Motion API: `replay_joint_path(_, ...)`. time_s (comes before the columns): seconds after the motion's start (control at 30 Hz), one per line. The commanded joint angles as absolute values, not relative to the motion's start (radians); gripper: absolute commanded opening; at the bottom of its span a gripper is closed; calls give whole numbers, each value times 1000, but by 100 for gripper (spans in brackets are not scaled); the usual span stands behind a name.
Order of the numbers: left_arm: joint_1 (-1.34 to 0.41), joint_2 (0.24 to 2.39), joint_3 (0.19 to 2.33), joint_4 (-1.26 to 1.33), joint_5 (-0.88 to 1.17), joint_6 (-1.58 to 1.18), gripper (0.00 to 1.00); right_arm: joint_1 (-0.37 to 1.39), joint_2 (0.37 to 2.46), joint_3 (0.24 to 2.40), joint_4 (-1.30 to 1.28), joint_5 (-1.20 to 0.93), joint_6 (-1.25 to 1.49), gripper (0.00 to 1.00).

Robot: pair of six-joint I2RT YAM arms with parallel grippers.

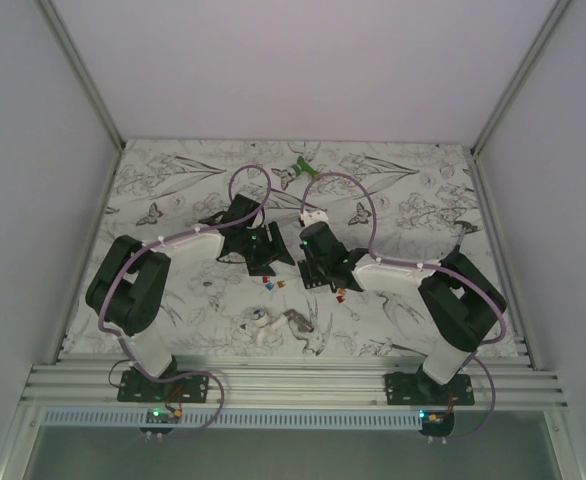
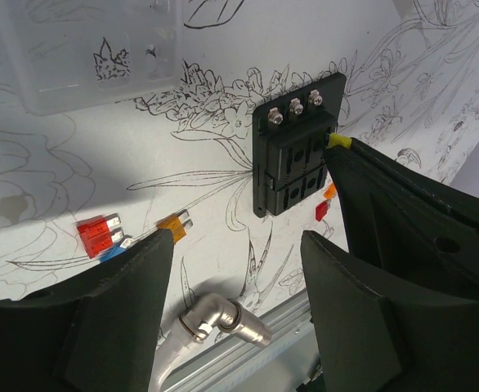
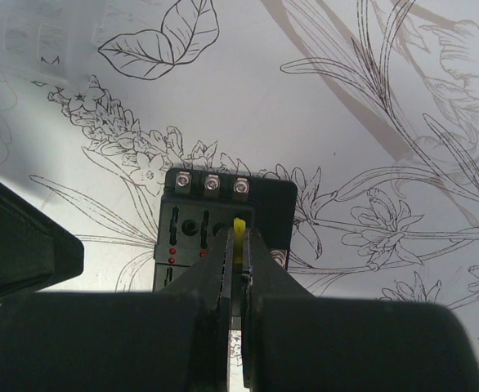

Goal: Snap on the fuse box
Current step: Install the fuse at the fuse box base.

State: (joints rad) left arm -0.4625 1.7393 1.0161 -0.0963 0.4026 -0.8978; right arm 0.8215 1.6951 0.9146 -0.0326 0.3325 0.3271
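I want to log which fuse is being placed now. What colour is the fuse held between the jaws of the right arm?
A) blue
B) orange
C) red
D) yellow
D: in the right wrist view the right jaws are closed on a yellow fuse, its tip at the slotted face of the fuse box.

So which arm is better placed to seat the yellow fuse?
Right: the right gripper is shut on the yellow fuse at a slot of the fuse box. The left gripper is open and empty.
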Motion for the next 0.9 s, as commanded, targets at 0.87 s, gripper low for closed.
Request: replay_joint_path(0.87,-456,1745,1010,-83,423,-916,66,794,1888,1005,-330,277,367,0)
